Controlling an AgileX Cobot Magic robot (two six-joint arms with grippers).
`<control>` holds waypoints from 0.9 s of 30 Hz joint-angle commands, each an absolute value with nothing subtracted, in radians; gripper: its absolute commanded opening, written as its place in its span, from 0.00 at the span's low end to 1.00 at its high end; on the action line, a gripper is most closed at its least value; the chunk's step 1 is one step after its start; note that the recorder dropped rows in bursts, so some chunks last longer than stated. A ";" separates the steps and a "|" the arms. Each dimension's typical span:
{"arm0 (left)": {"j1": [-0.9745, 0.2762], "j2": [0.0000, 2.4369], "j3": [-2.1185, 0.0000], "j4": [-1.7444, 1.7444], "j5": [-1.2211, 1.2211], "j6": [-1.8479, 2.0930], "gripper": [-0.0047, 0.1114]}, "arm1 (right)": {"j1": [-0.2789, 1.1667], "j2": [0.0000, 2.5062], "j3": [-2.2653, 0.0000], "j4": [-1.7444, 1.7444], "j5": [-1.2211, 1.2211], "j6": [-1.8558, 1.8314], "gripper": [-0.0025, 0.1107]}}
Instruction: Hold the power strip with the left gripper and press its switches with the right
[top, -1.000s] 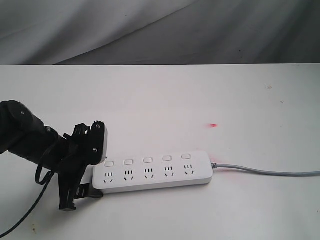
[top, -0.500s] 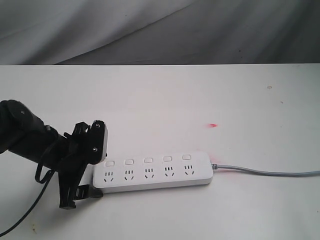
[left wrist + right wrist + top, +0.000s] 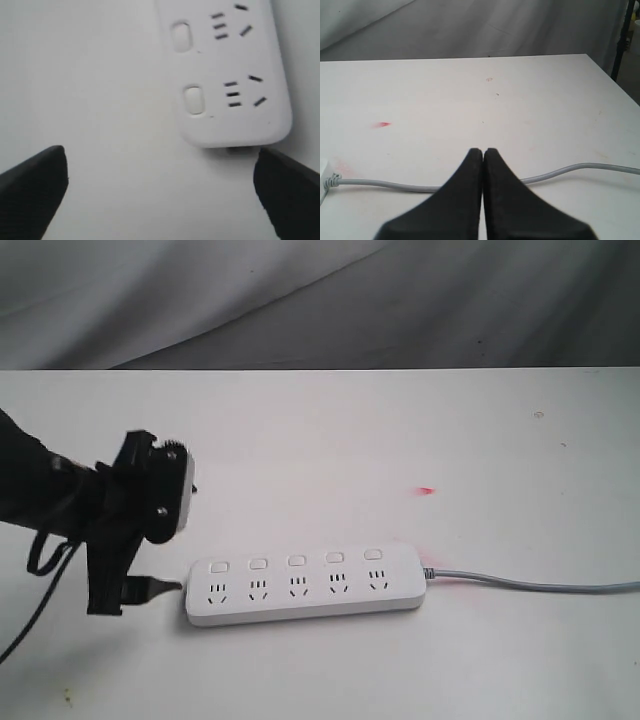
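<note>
The white power strip (image 3: 305, 585) lies flat on the table, its grey cord (image 3: 530, 585) running off to the right. Its switches (image 3: 296, 561) form a row above the sockets. My left gripper (image 3: 172, 540) is open just off the strip's left end, holding nothing; its lower finger (image 3: 165, 588) points at that end, slightly apart from it. The left wrist view shows the strip's rounded end (image 3: 235, 60) and two switches (image 3: 193, 99) beyond the wide-apart fingers (image 3: 35, 185). My right gripper (image 3: 483, 150) is shut and empty, above the cord (image 3: 395, 186); the exterior view does not show it.
A small red mark (image 3: 427, 490) lies on the white table (image 3: 330, 430) behind the strip. Grey cloth (image 3: 300, 300) hangs past the table's far edge. The left arm's black cable (image 3: 30, 625) trails toward the front left corner.
My left gripper has opened wider, let go of the strip's left end and moved up and slightly to the left. The power strip has stayed in place.
</note>
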State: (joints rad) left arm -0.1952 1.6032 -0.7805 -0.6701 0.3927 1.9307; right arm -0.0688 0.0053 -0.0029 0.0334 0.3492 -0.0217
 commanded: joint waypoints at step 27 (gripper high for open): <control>-0.198 0.586 -0.779 -0.736 0.228 0.837 0.04 | -0.070 0.000 0.000 0.022 0.349 -0.020 0.02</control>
